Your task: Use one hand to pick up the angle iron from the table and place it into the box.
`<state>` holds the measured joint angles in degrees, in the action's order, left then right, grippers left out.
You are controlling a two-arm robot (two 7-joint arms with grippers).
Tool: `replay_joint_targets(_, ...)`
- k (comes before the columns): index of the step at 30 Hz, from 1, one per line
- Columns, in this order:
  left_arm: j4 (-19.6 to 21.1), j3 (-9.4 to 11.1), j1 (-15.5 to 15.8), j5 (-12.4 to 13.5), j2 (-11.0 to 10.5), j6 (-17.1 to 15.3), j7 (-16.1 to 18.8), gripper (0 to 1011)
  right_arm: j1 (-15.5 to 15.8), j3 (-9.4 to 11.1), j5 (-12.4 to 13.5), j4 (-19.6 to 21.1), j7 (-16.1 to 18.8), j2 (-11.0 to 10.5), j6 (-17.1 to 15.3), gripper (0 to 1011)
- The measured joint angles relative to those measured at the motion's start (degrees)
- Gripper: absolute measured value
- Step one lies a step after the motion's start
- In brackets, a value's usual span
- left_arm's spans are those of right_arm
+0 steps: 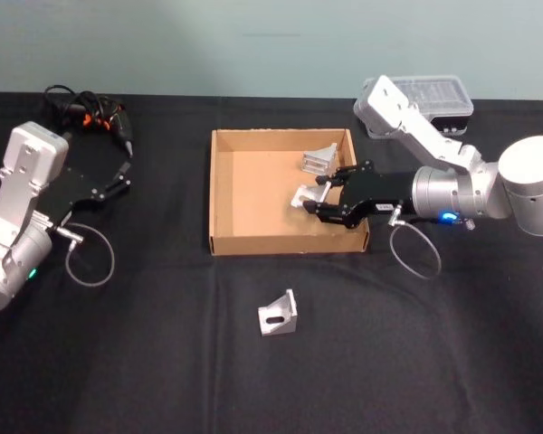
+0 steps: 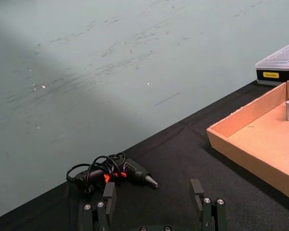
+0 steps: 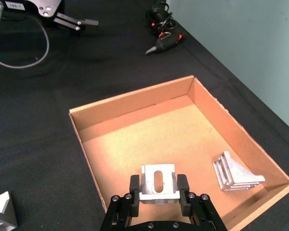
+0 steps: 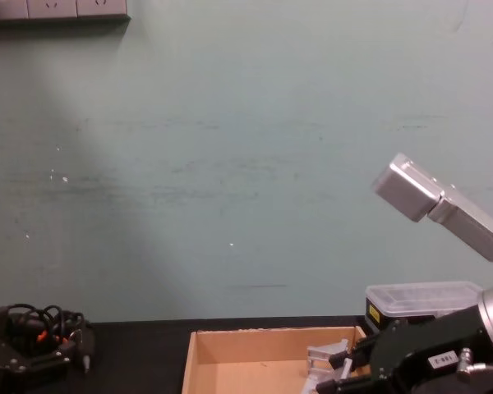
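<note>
The right tool [image 1: 320, 197] pinches an angle iron [image 3: 157, 182] over the cardboard box [image 1: 253, 136] (a second angle iron [image 1: 319, 160] lies inside). A third angle iron [image 1: 279, 315] sits on the desk [image 1: 416, 362]. The left tool [image 1: 120, 179] is spread, far left.

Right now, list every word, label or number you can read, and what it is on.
On the black case, a yellow label: too small to read.
On the right gripper, a white tag: blurred, unreadable.
On the left gripper, a white sticker: blurred, unreadable.
</note>
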<state>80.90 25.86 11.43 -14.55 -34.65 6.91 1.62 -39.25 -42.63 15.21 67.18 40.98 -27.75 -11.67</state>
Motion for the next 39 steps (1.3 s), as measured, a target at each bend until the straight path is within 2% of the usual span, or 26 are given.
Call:
replay_joint_targets(21,0.0,0.0,0.0,0.0,0.0,0.0,0.0,1000,0.2,1.2,-1.7,-2.0,2.1,1.4,-0.3,484)
replay_joint_targets(29,0.0,0.0,0.0,0.0,0.0,0.0,0.0,1000,0.0,1.6,-2.0,-2.4,2.2,1.9,-0.1,693)
replay_joint_targets(34,0.0,0.0,0.0,0.0,0.0,0.0,0.0,1000,-0.1,2.2,-2.0,-2.4,2.2,2.1,0.3,875)
replay_joint_targets(35,0.0,0.0,0.0,0.0,0.0,0.0,0.0,1000,-0.1,2.3,-1.9,-2.3,2.1,2.1,0.3,875)
replay_joint_targets(39,0.0,0.0,0.0,0.0,0.0,0.0,0.0,1000,0.1,2.9,-1.6,-1.6,1.8,2.0,0.5,985)
